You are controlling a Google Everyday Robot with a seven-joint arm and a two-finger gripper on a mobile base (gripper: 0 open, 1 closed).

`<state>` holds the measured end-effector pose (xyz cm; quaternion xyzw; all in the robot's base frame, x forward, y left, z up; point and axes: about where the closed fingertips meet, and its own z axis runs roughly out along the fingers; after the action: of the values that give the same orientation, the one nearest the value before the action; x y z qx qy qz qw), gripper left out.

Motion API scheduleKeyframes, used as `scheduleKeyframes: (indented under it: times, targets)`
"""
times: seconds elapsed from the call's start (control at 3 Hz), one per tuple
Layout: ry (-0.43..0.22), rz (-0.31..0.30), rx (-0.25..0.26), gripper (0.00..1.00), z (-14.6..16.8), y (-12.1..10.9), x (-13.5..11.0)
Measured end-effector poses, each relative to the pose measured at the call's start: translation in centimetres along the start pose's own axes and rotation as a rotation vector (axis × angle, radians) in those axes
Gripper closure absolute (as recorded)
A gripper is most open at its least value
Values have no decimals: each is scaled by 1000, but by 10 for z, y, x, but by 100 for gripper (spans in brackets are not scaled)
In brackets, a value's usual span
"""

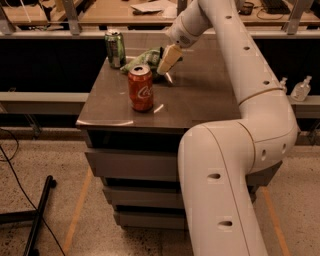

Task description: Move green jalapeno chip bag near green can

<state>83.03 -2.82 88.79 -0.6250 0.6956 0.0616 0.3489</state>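
Note:
The green jalapeno chip bag (141, 60) is a crumpled light-green bag, lying on the dark table top (200, 100), just behind the red can and right of the green can (115, 48). The green can stands upright at the table's back left corner. My gripper (165, 59) is at the bag's right end and is open.
A red Coca-Cola can (141, 88) stands upright in front of the bag, near the table's left front. My white arm (240, 60) reaches over the table's right side. A wooden counter (125, 12) runs behind. A clear bottle (302, 90) stands at right.

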Motion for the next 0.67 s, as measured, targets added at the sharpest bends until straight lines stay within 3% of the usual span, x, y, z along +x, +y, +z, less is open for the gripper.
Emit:
scheduleKeyframes:
  times: [0.33, 0.67]
  targets:
    - [0, 0, 0, 0, 0, 0, 0]
    - [-41, 11, -8, 0, -3, 1, 5]
